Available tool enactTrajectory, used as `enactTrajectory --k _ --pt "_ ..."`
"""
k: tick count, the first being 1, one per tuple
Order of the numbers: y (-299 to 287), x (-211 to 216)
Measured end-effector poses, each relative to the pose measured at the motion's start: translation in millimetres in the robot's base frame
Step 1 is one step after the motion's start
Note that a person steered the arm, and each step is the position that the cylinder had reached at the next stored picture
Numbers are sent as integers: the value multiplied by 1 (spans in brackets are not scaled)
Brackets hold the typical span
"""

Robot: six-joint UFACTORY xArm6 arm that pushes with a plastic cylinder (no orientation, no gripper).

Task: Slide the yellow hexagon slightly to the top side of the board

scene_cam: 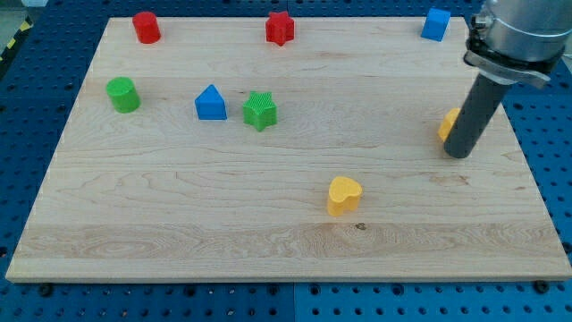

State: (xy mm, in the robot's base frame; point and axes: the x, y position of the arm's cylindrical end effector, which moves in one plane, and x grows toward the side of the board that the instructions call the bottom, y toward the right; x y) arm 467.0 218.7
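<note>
The yellow hexagon [450,123] sits near the board's right edge, mostly hidden behind my rod. My tip [458,154] rests on the board just below and slightly right of it, touching or nearly touching it. A yellow heart [343,194] lies lower down, towards the view's bottom centre.
A red cylinder [147,27], a red star [280,28] and a blue cube [436,23] line the top edge. A green cylinder [122,94], a blue triangular block [211,103] and a green star [260,110] sit at the left middle. The wooden board [179,215] lies on a blue pegboard.
</note>
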Motion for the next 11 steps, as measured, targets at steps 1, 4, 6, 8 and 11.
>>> enactTrajectory --k 1,4,6,8,11 --pt "17 -4" --pt "16 13" --pt "6 -6" --pt "6 -34" --pt "-63 -43"
